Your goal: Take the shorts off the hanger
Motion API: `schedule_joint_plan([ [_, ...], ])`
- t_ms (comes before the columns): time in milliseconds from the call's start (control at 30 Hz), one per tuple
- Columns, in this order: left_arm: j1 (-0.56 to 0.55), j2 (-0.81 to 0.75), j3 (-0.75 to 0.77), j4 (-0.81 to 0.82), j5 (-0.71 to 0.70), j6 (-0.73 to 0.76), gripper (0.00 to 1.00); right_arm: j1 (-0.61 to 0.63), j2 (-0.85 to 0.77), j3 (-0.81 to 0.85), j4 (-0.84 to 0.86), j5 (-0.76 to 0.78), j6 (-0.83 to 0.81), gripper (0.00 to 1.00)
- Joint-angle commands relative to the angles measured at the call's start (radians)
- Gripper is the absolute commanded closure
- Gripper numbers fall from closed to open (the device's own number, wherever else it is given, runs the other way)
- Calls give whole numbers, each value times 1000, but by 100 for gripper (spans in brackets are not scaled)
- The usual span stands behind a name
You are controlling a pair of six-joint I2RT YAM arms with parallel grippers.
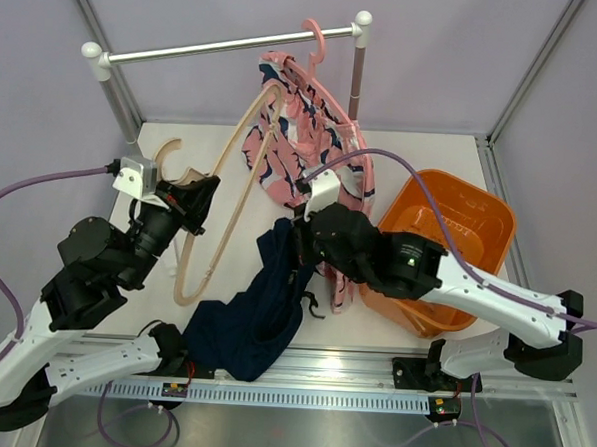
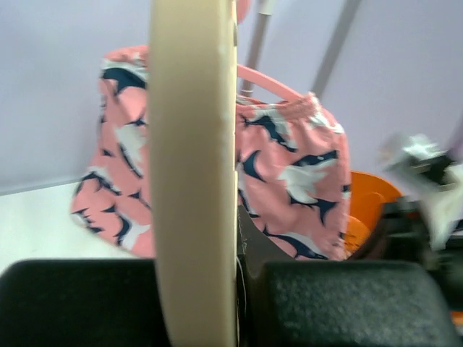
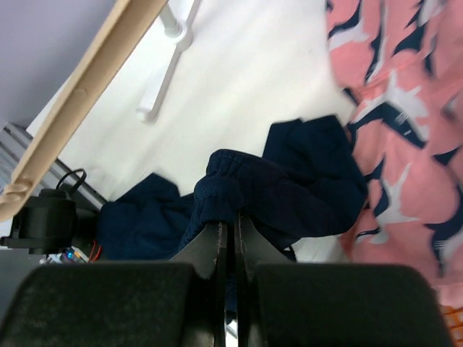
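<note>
Left gripper: jaws clamped on the beige hanger, which it holds tilted over the white table. Navy shorts hang over the table just right of that hanger's lower end, with one waistband fold raised and pinched between the nearly touching jaws of the right gripper. Further right, pink patterned shorts hang on a pink hanger from the rail, then an orange basin.
</note>
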Motion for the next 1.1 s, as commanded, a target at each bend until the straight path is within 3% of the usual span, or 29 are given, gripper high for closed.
schedule_joint_plan([
  [0, -4, 30, 84, -48, -168, 14, 100, -2, -102, 166, 9, 115, -97, 100],
  [233, -4, 46, 75, -123, -188, 10, 100, 0, -203, 418, 41, 345, -350, 100],
  [367, -4, 47, 69, -148, -183, 10, 100, 0, -280, 490, 242, 462, -554, 100],
  [500, -4, 43, 55, -162, -186, 11, 100, 0, -355, 490, 510, 479, -715, 100],
  [767, -4, 38, 37, -165, -186, 11, 100, 0, -420, 404, 831, 514, -989, 100],
  [900, -4, 49, 35, -166, -180, 10, 100, 0, -337, 406, 1159, 540, -1285, 100],
  [933, -4, 50, 35, -165, -177, 8, 100, -2, -322, 425, 1181, 542, -1357, 100],
  [1067, -4, 50, 35, -166, -171, 5, 100, -2, -274, 429, 1146, 557, -1360, 100],
])
